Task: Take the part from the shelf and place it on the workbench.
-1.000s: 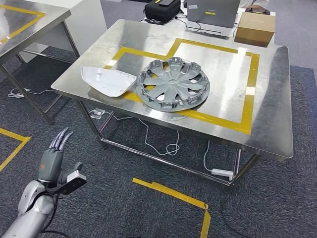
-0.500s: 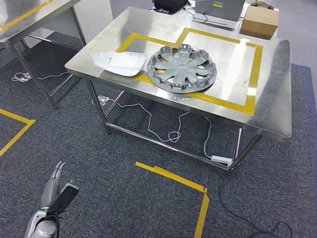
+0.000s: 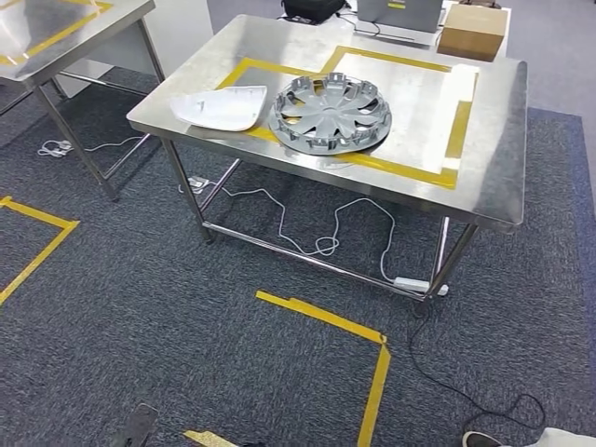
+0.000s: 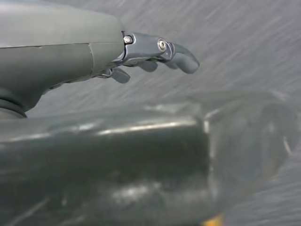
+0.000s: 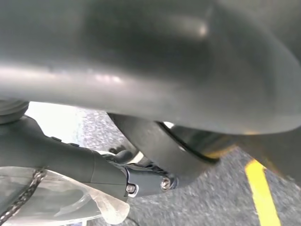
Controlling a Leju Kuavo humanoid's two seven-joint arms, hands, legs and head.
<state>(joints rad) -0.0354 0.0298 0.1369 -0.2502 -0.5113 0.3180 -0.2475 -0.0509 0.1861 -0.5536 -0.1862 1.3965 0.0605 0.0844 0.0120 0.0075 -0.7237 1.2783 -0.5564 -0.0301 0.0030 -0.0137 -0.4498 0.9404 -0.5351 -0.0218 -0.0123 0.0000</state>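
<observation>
Steel forms the top of the workbench (image 3: 492, 140), which stands ahead of the robot across a stretch of dark carpet (image 3: 176, 307). Two parts lie on it near its front edge: a grey wheel cover (image 3: 331, 114), flat on the yellow tape outline (image 3: 422, 172), and just beside it, toward the bench's left corner, a white moulded panel (image 3: 222, 107). The two look very close, perhaps touching at their edges. Both lie well apart from the robot's hands, which hang low over the floor. In the left wrist view the left hand (image 4: 106, 52) is released: its dark fingers (image 4: 177, 54) reach out, only slightly bent, with nothing between them and blurred carpet behind. In the right wrist view the right hand (image 5: 106, 172) shows its dark fingers (image 5: 149, 181) stretched along a pale, translucent piece (image 5: 60, 202) that lies close against it. I cannot tell what that piece is, whether the hand grips it, or how the fingers are closed. A cardboard box (image 3: 471, 30) sits at the bench's far edge, cables (image 3: 317, 244) and a power strip (image 3: 411, 284) lie beneath it, yellow floor tape (image 3: 331, 321) marks a corner on the carpet, and a second steel table (image 3: 63, 28) stands off to the left.
</observation>
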